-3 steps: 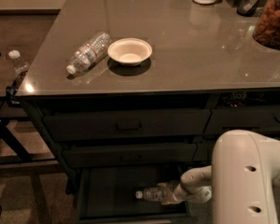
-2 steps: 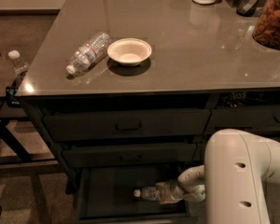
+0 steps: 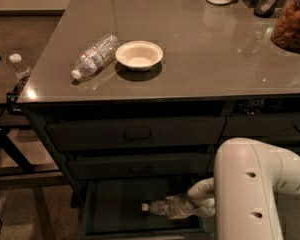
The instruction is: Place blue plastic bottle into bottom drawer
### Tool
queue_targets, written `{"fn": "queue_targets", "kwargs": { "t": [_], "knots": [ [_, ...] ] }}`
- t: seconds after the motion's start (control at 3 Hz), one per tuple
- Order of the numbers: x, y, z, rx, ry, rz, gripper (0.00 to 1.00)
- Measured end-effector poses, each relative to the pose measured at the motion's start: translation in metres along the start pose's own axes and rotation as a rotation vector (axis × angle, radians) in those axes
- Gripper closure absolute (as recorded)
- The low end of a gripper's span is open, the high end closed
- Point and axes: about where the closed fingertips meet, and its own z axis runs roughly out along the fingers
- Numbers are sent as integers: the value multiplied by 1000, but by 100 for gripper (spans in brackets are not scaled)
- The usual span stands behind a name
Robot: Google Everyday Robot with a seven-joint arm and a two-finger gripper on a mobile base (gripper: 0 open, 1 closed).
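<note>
A clear ribbed bottle (image 3: 95, 57) lies on its side on the tabletop (image 3: 200, 59), just beside a white bowl (image 3: 139, 55). Below, the bottom drawer (image 3: 115, 206) stands pulled open. Inside it the blue plastic bottle (image 3: 156, 207) lies horizontal with its cap to the left, perhaps resting on the floor. The gripper (image 3: 179, 207) clasps its base end.

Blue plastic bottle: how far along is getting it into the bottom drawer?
Done: the bottom drawer is open. In hand: the gripper holds the blue plastic bottle on its side inside the drawer. Left: release it and withdraw.
</note>
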Motion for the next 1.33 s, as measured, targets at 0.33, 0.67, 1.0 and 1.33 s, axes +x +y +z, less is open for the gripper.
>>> {"fn": "queue_targets", "kwargs": {
  "t": [0.33, 0.67, 1.0, 1.33],
  "knots": [
    [4, 1, 16, -10, -34, 27, 100],
    [6, 4, 28, -13, -53, 44, 100],
    [15, 8, 42, 2, -46, 43, 100],
    [29, 9, 55, 23, -21, 30, 100]
  ]
}}
